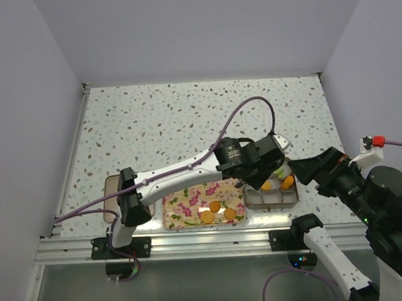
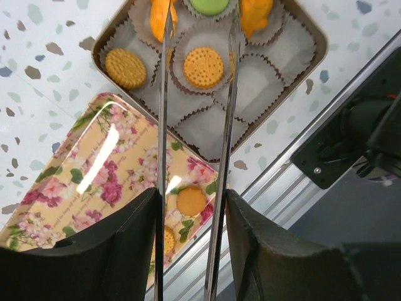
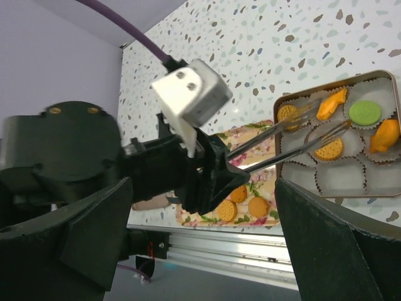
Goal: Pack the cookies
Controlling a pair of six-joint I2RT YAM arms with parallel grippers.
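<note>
My left gripper (image 1: 259, 164) is shut on a pair of metal tongs (image 2: 164, 94), whose blades reach over an open tin (image 2: 313, 37) lined with white paper cups. The blades stand apart, either side of a flat orange cookie (image 2: 203, 67) in a cup; I cannot tell if they touch it. The tin also holds another flat orange cookie (image 2: 125, 68), a green one (image 2: 208, 5) and two tilted orange ones (image 2: 255, 14). Three orange cookies (image 1: 215, 206) lie on a floral tray (image 1: 187, 205). My right gripper (image 3: 216, 251) is open and empty, just right of the tin.
A brown flat lid-like object (image 1: 111, 195) lies left of the tray, partly under the left arm. The aluminium rail (image 1: 192, 242) runs along the near table edge just below the tray and tin. The left arm stretches across above the tray.
</note>
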